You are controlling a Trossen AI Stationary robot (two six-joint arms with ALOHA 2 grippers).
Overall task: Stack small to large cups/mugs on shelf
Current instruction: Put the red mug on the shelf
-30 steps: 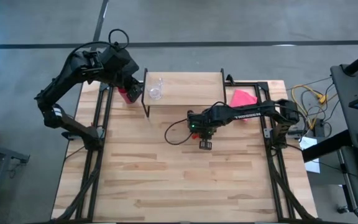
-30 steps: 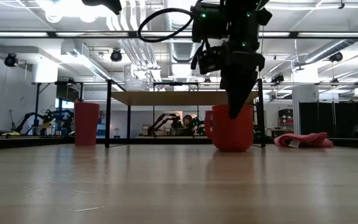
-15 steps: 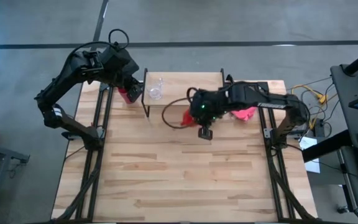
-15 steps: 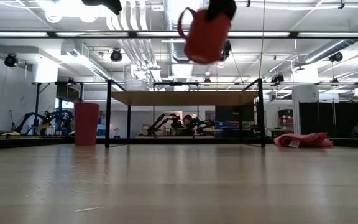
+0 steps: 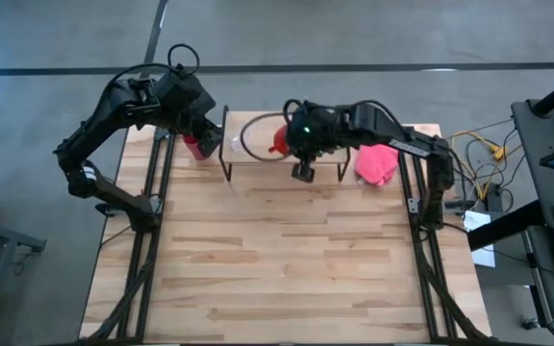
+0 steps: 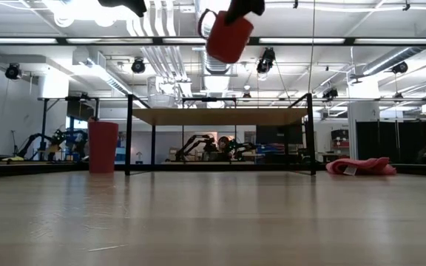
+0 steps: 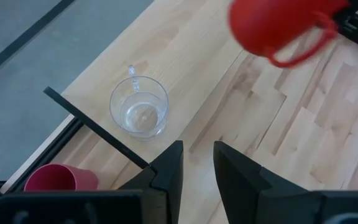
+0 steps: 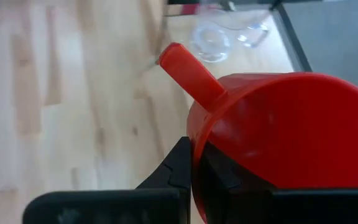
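Observation:
The red mug [image 6: 226, 38] hangs tilted high above the shelf [image 6: 220, 116], held by my right gripper [image 8: 197, 165]; it also shows in the high view [image 5: 279, 140] over the shelf's plank [image 5: 258, 123]. The clear glass [image 7: 139, 115] stands upright on the plank's left end. The magenta tumbler [image 5: 191, 146] stands on the table just left of the shelf. My left gripper [image 7: 197, 167] is open and empty, hovering above the shelf's left end, between glass and tumbler. My right gripper holds the red mug by its rim [image 8: 192, 149], one finger [image 8: 178, 167] outside the wall and the other inside the cup, a little way round from the handle [image 8: 188, 71]. The mug is lifted clear, tilted, its handle [image 6: 204, 22] toward the glass.
A soft pink cloth [image 5: 376, 161] lies on the table right of the shelf. A black cable [image 5: 248, 144] loops over the plank beside the mug. The table's near half [image 5: 287, 259] is bare wood.
My right gripper has lifted the red mug off the table in front of the shelf, carried it up and toward the far edge and left, and now holds it over the plank. The mug has tipped from upright to tilted.

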